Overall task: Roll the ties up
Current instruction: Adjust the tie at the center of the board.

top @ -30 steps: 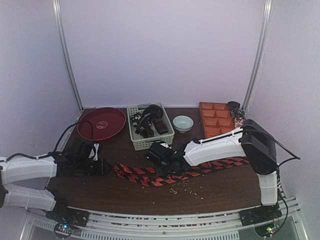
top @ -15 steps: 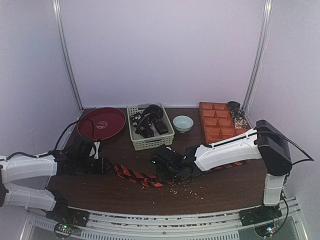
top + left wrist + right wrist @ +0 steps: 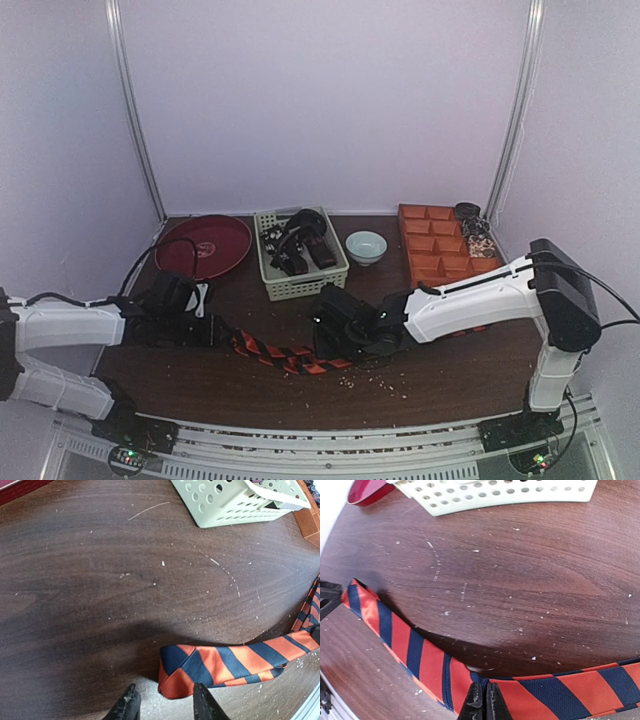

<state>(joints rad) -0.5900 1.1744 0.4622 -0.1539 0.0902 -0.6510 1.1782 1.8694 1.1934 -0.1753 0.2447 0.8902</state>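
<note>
Striped tie (image 3: 283, 354) lies bunched on counter (image 3: 440, 375), at 6 o'clock from basket (image 3: 300, 262). Right hand (image 3: 483, 692) pinched together on a fold of the tie. Left hand (image 3: 166, 696) fingers apart, gripping nothing; tie's folded end just at its 12 o'clock.

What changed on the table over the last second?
The right gripper, pinched on the striped tie, slid slightly to the right; the tie's left end stayed about where it was. The left gripper followed slightly, open, gripping nothing. The plate, basket and bowl stayed put.
</note>
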